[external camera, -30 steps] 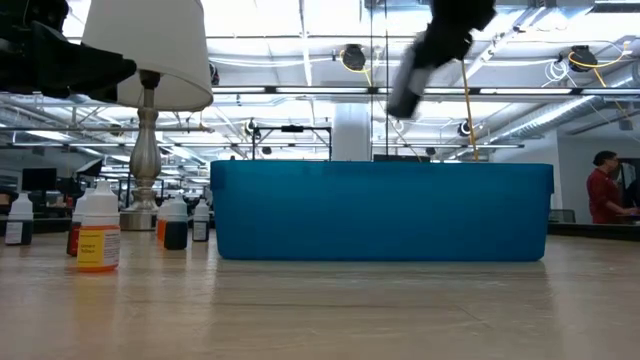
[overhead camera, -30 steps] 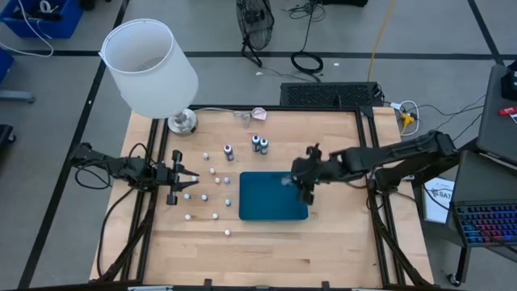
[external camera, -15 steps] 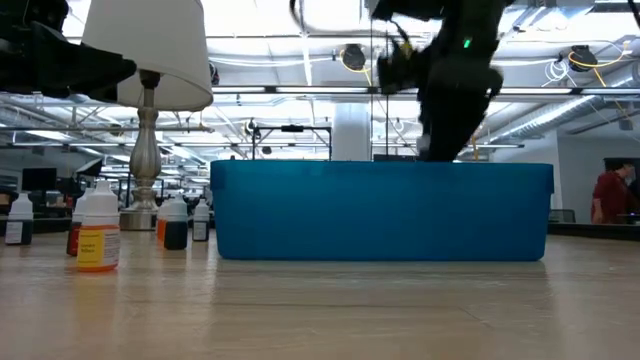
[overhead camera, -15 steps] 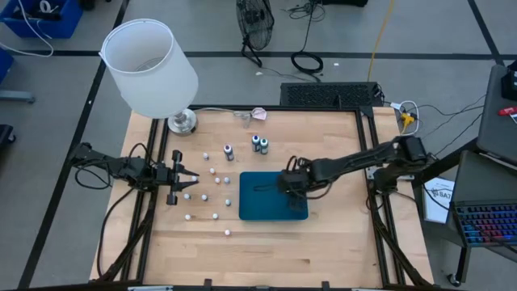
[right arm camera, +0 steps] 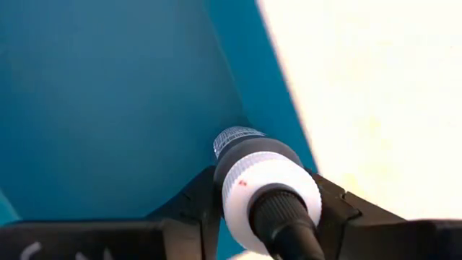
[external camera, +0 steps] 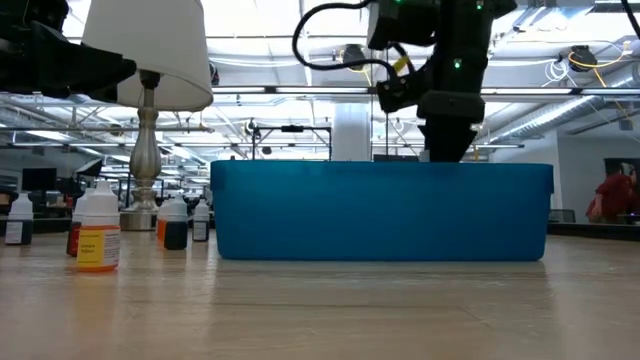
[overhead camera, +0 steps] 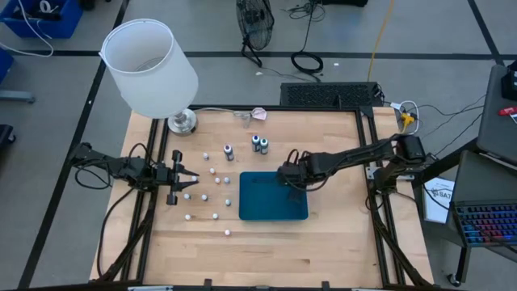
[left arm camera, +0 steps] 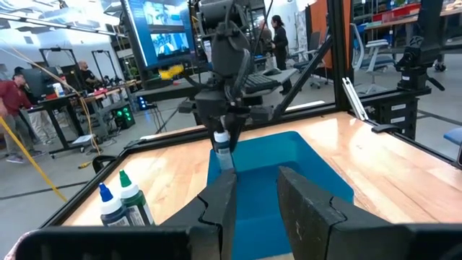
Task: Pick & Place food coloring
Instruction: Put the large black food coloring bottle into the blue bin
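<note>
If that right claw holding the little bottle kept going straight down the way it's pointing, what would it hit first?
Most likely the floor of the blue tray. The right gripper points down into it, shut on a food coloring bottle, so the bottle's base would touch first, near the tray's wall.

A table lamp with a white drum shade and a silver base stands at the far left corner of the wooden table. A black floor fan stands on the grey floor beyond, a black keyboard lies behind the table's far edge (right side), and a person in red stands far right.
</note>
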`<action>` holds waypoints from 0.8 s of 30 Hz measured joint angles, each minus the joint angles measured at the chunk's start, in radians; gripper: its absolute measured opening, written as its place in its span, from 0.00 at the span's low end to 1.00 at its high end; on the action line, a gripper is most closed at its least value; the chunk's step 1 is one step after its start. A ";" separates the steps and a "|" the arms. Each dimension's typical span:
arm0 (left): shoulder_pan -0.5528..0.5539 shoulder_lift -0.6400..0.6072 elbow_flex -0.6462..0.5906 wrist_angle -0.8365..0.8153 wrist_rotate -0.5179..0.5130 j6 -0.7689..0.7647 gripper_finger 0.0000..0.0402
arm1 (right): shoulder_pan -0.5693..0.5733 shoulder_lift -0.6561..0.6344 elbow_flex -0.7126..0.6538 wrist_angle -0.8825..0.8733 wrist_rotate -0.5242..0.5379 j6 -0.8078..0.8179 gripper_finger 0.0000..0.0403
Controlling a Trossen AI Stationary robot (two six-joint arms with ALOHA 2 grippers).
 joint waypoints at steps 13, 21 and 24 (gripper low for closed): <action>0.000 0.000 0.000 0.000 0.000 0.000 0.26 | -0.004 -0.005 -0.017 0.005 0.000 -0.008 0.32; -0.001 0.000 0.000 0.000 0.000 0.000 0.26 | -0.026 -0.011 -0.085 0.096 -0.026 -0.016 0.34; -0.001 0.000 0.000 0.000 0.000 0.000 0.26 | -0.025 -0.014 -0.086 0.094 -0.026 -0.009 0.37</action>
